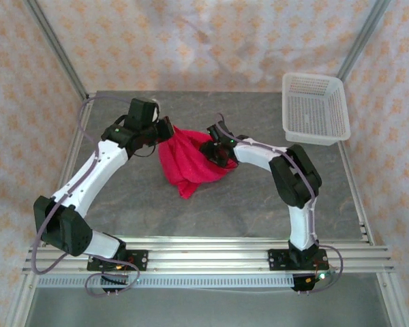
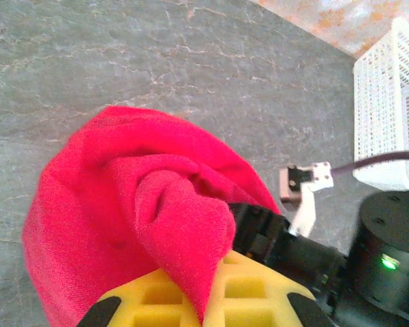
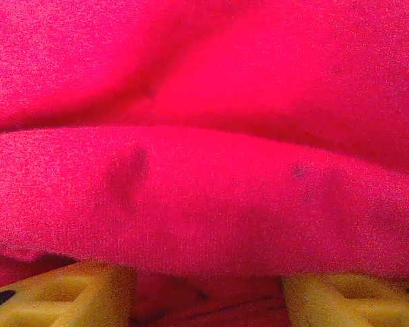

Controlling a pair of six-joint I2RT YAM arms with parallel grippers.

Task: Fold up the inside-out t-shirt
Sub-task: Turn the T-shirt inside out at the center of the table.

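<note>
Where the grey, marble-veined table (image 1: 259, 204) ends, pale walls (image 1: 191, 41) printed with small orange flowers close it in. Two metal posts (image 1: 54, 48) slant up from the far corners, and a ribbed metal rail (image 1: 211, 255) runs along the near edge. One white mesh basket (image 1: 315, 109) stands at the far right corner.

One red shirt (image 1: 187, 160) is bunched in a heap well left of the basket and somewhat nearer the rail, between the two grippers of the two black-and-white arms. The left gripper (image 1: 165, 131), on the side of the heap away from the basket, is clamped tight, with a fold of the shirt pinched between its yellow fingers (image 2: 259, 293). The right gripper (image 3: 204, 300), on the side toward the basket, has its jaws standing well apart. Red cloth hangs across in front of them, and no grip on it shows.
</note>
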